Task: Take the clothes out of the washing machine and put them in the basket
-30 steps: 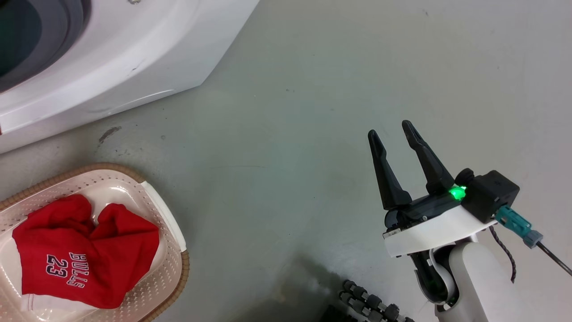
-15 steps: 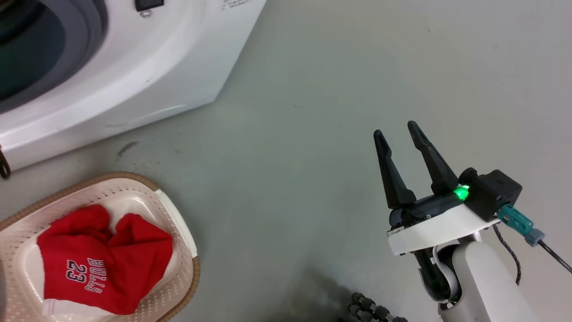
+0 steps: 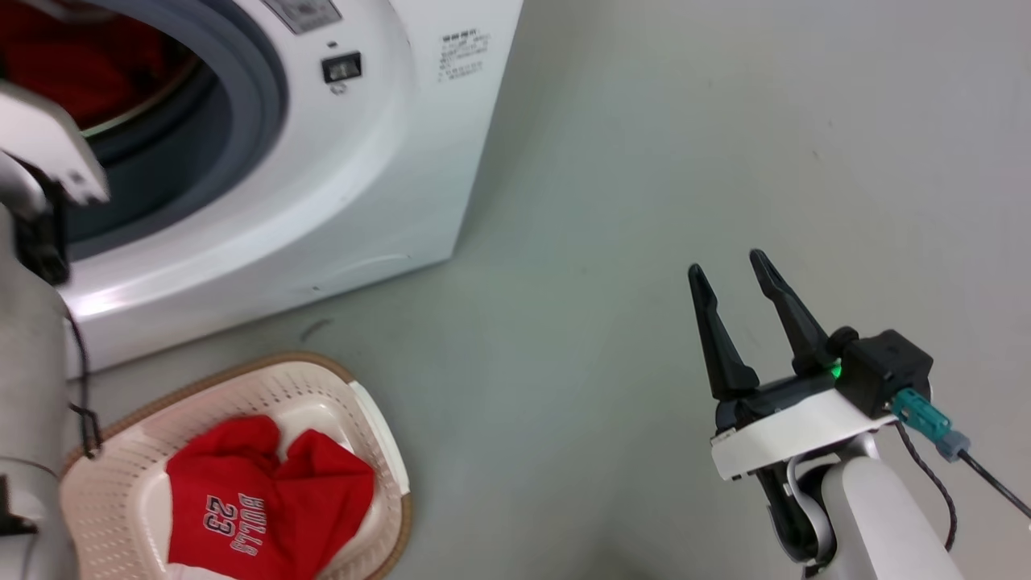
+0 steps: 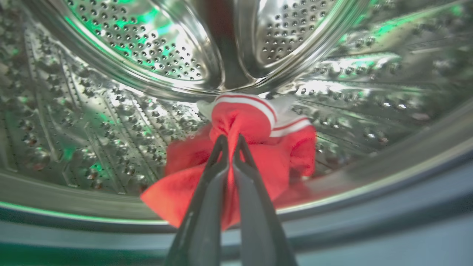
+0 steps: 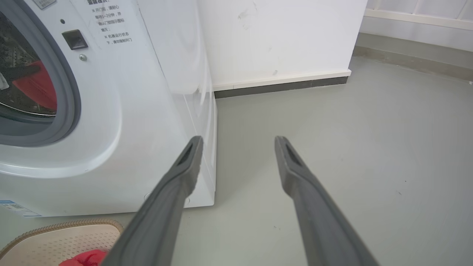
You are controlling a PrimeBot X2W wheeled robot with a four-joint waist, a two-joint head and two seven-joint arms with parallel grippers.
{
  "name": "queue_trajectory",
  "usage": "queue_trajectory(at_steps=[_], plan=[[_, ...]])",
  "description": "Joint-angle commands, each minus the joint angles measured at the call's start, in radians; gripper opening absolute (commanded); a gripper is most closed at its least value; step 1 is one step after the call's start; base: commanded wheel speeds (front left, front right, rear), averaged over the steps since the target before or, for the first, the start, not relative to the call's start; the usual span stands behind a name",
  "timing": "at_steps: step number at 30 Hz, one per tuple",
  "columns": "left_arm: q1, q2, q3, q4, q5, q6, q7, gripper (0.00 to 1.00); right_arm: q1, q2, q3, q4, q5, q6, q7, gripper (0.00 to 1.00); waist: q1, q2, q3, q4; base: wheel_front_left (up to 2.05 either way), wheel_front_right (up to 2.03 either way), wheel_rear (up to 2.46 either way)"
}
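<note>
One jersey (image 3: 266, 507) in basket (image 3: 306, 387), one garment (image 4: 255, 122) in left pincer (image 4: 231, 137)

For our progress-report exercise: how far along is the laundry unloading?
Done: one red lettered garment lies in the basket. In hand: the left hand is shut on a striped red garment inside the washing machine drum. Left: carry it out to the basket. The right hand is open, empty. Whether anything else is in there, I cannot tell.

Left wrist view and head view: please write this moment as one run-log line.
left claw: shut on garment in drum | right claw: open, empty | basket: one jersey inside | next: likely pull garment out
</note>
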Motion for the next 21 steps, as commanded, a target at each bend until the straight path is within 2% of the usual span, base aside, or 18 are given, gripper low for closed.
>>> queue_trajectory(at_steps=[1, 6, 12, 21], plan=[[0.025, -0.011, -0.006, 0.023, 0.001, -0.015, -0.039, 0.00, 0.018, -0.001, -0.008, 0.007, -0.014, -0.001, -0.002, 1.00, 0.0000, 0.0000, -0.057, 0.032, 0.00, 0.00, 0.00], [0.088, -0.077, -0.008, 0.082, -0.021, -0.024, -0.148, 0.00, 0.055, -0.001, -0.040, 0.020, -0.041, -0.001, -0.002, 1.00, 0.0000, 0.0000, -0.140, 0.073, 0.00, 0.00, 0.00], [0.176, -0.122, 0.007, 0.068, -0.043, -0.052, -0.184, 0.00, 0.103, -0.001, -0.075, 0.016, -0.072, -0.001, 0.010, 1.00, 0.0000, 0.0000, -0.238, 0.116, 0.00, 0.00, 0.00], [0.373, -0.175, 0.074, -0.211, -0.041, -0.079, -0.186, 0.00, 0.173, -0.001, -0.111, -0.027, -0.092, -0.001, 0.053, 1.00, 0.0000, 0.0000, -0.349, 0.173, 0.00, 0.00, 0.00]])
